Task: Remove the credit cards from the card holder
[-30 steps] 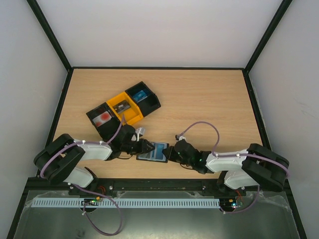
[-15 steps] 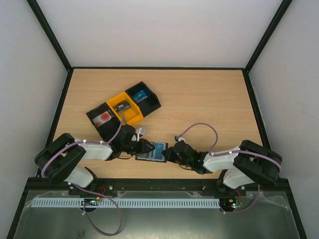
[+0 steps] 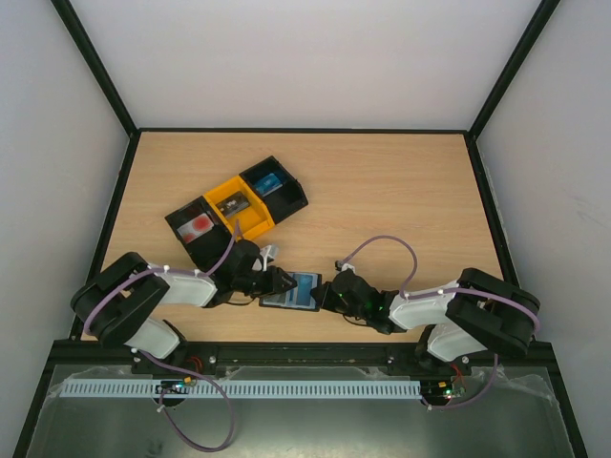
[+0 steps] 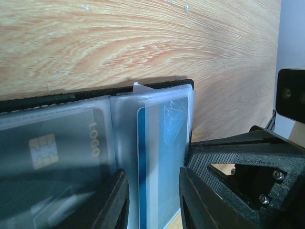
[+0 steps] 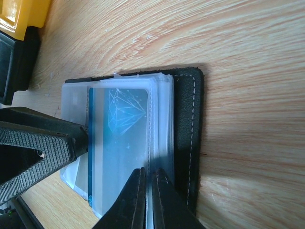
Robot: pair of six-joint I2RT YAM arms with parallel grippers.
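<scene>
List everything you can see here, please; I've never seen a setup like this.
light wooden table: one, tan, under everything
row of plastic bins: three, black-yellow-black, left rear
small red item: one, red, nearer end bin
small blue item: one, blue, farther end bin
black stitched card holder: one, black, open between the arms
clear plastic sleeves: several, transparent, inside holder
blue plastic card: one, blue, top sleeve
dark chip card: one, dark, neighbouring sleeve
left gripper: one, black, jaws apart over the blue card
right gripper: one, black, jaws together at the sleeves' edge

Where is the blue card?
Top view: the blue card sits in the card holder, centre front, between the left gripper and the right gripper.
</scene>
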